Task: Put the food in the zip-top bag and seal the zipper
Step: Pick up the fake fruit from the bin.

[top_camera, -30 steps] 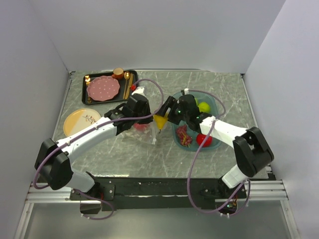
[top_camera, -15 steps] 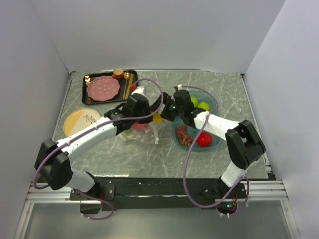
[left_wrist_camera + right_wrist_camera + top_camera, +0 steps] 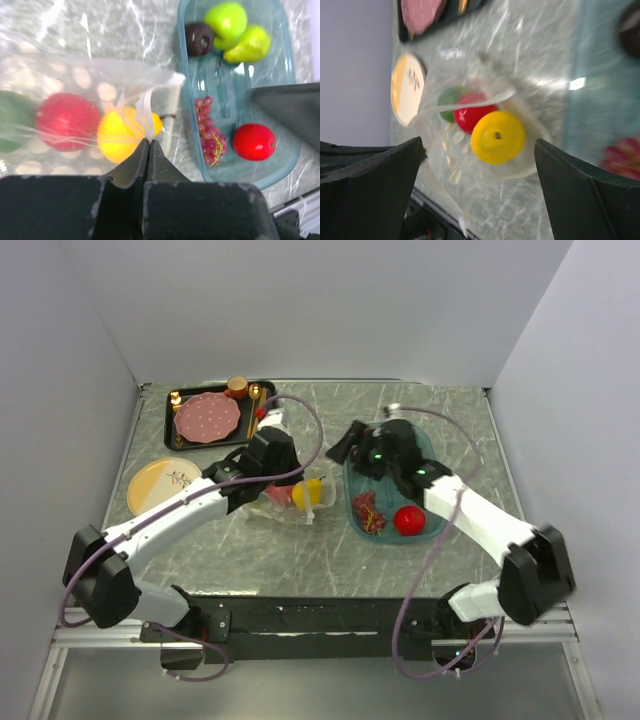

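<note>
The zip-top bag (image 3: 75,75) lies on the grey table (image 3: 300,550), just beside the teal tray (image 3: 287,75). The left gripper (image 3: 149,143) has its two fingers squeezed tight together on the edge of the bag's mouth, right where the white zipper (image 3: 144,107) curls up. Three fruits sit in a row inside the bag: a green ball (image 3: 9,120), a red ball (image 3: 62,121) and a yellow pear (image 3: 122,135). The yellow pear is the one nearest the mouth. The right gripper (image 3: 479,150) is up in the air close to the bag's mouth. Its fingers are spread wide and there is nothing between them. More food lies in the tray: a dark brown ball (image 3: 199,39), a green apple (image 3: 226,17), a yellow-green pear (image 3: 252,44), a dark red bunch (image 3: 210,137) and a shiny red fruit (image 3: 254,141). At the far left of the table there is a black tray (image 3: 190,392) with a pink dotted plate (image 3: 208,417) on it, and a yellow plate (image 3: 163,483) lies near it.
</note>
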Controlling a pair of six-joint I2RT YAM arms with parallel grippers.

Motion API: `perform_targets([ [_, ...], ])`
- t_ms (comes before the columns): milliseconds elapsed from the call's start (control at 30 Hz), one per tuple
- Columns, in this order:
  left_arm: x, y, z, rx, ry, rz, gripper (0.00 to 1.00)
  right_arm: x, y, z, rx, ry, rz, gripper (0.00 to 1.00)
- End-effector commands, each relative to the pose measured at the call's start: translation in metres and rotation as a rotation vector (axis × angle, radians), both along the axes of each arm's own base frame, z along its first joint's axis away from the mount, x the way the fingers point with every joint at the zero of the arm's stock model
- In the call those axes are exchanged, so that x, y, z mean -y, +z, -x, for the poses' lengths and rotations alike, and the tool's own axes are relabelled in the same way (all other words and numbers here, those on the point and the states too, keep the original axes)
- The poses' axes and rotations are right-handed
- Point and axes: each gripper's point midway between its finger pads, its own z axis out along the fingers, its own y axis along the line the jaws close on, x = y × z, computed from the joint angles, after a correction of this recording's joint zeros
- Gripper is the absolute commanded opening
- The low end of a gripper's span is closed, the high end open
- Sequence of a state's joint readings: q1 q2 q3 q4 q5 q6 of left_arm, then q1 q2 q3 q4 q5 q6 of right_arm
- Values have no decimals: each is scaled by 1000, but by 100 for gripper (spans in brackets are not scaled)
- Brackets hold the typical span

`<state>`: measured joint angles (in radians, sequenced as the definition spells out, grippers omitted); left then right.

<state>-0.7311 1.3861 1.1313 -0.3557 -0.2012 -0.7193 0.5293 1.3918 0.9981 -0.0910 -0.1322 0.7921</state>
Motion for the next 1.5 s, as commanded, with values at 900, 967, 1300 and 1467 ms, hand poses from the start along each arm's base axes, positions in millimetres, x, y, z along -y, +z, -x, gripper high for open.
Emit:
perform_targets([
  [900, -7, 24, -15, 58, 17, 45, 1, 177, -119, 79, -379, -324, 619, 100],
  [967, -7, 24, -14, 58, 16, 50, 1, 177, -127, 80, -391, -333, 622, 100],
  [1300, -10, 24, -12, 57, 17, 52, 1, 180, -142, 79, -400, -345, 639, 77],
  [1467, -11, 23, -9, 54, 21, 58, 1, 178, -115, 69, -307, -362, 598, 52],
])
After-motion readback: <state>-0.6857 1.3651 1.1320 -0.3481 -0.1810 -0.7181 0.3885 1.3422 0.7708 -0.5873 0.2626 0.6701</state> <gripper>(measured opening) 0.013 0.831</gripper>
